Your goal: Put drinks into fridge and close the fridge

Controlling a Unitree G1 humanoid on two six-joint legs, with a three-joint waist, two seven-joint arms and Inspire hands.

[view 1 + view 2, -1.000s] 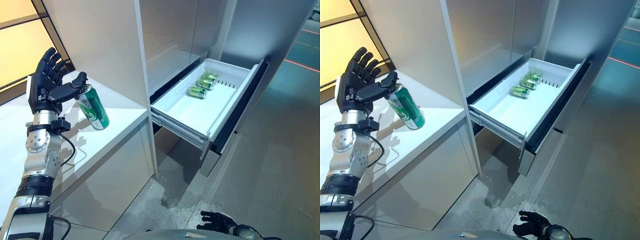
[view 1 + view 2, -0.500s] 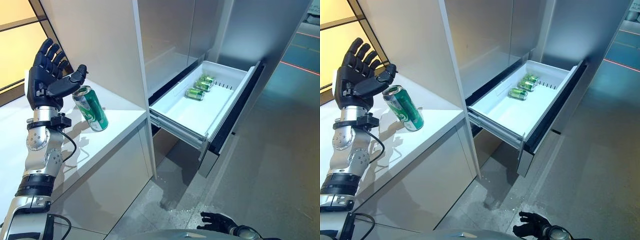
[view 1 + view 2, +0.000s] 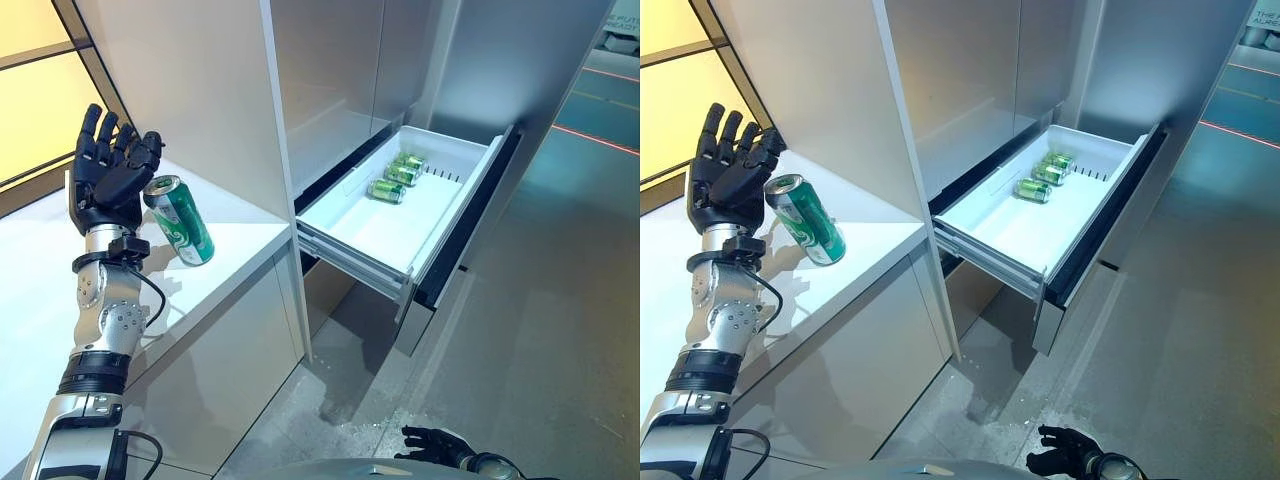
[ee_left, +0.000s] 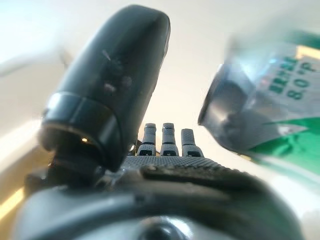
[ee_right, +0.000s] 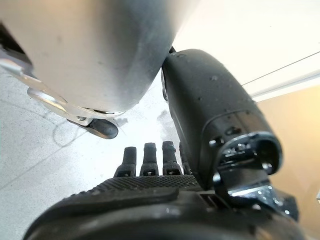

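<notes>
A green drink can (image 3: 181,219) stands upright on the white counter (image 3: 230,235). My left hand (image 3: 108,175) is raised just left of the can's top, fingers straight and spread, apart from it; the can (image 4: 272,100) shows close beside the thumb in the left wrist view. The fridge drawer (image 3: 400,222) is pulled out to the right, white inside, with three green cans (image 3: 396,176) lying at its far end. My right hand (image 3: 432,443) hangs low near the floor at the bottom edge, holding nothing, fingers relaxed (image 5: 150,160).
A tall white cabinet panel (image 3: 200,90) rises right behind the can. The open drawer's dark front (image 3: 465,225) juts out over the grey floor. A yellow-lit wall lies at the far left.
My left hand has turned and risen slightly, thumb moving in beside the fingers. The can stays upright on the counter. The camera shifted slightly.
</notes>
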